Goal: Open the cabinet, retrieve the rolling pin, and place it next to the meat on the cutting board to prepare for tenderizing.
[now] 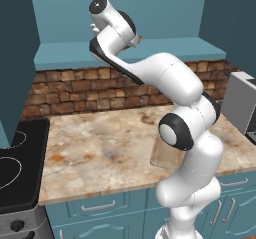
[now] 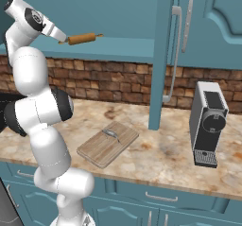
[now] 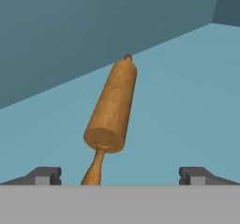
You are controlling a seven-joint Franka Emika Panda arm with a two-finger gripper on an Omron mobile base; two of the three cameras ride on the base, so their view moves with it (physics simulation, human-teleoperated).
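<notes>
Tool [image 3: 120, 175] is wide open, nothing in it, lined up on the rolling pin [image 2: 81, 39] on the cabinet [image 2: 208, 21] shelf. Round pin could roll off if nudged.

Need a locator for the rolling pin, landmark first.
Find the open teal cabinet above the brick backsplash. On its shelf, just ahead of the open end effector, lies the rolling pin: a tan wooden cylinder with peg handles, the shelf's one wooden thing.
</notes>
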